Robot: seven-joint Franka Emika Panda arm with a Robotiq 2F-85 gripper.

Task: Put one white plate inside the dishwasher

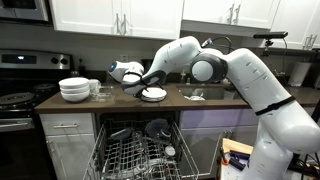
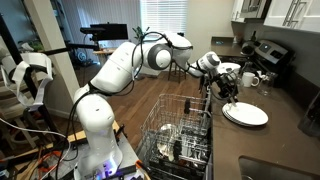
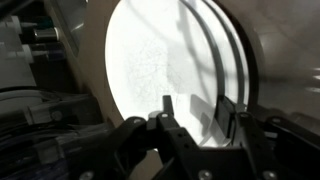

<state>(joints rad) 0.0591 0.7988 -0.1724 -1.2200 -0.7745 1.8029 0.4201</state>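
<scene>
The white plate (image 1: 154,94) lies flat on the dark counter above the dishwasher (image 1: 138,150), whose door is open and whose wire racks are pulled out. It also shows in an exterior view (image 2: 246,115) and fills the wrist view (image 3: 150,60), where several rims at its right edge suggest a small stack. My gripper (image 1: 141,86) hovers just over the plate's edge (image 2: 228,92). Its fingers (image 3: 196,108) are open, one over the plate's face and one by the rim. It holds nothing.
A stack of deeper white bowls (image 1: 74,90) and glasses (image 1: 97,88) stand on the counter by the black stove (image 1: 15,100). The pulled-out rack (image 2: 180,130) holds several dishes. A sink (image 1: 205,93) lies further along the counter.
</scene>
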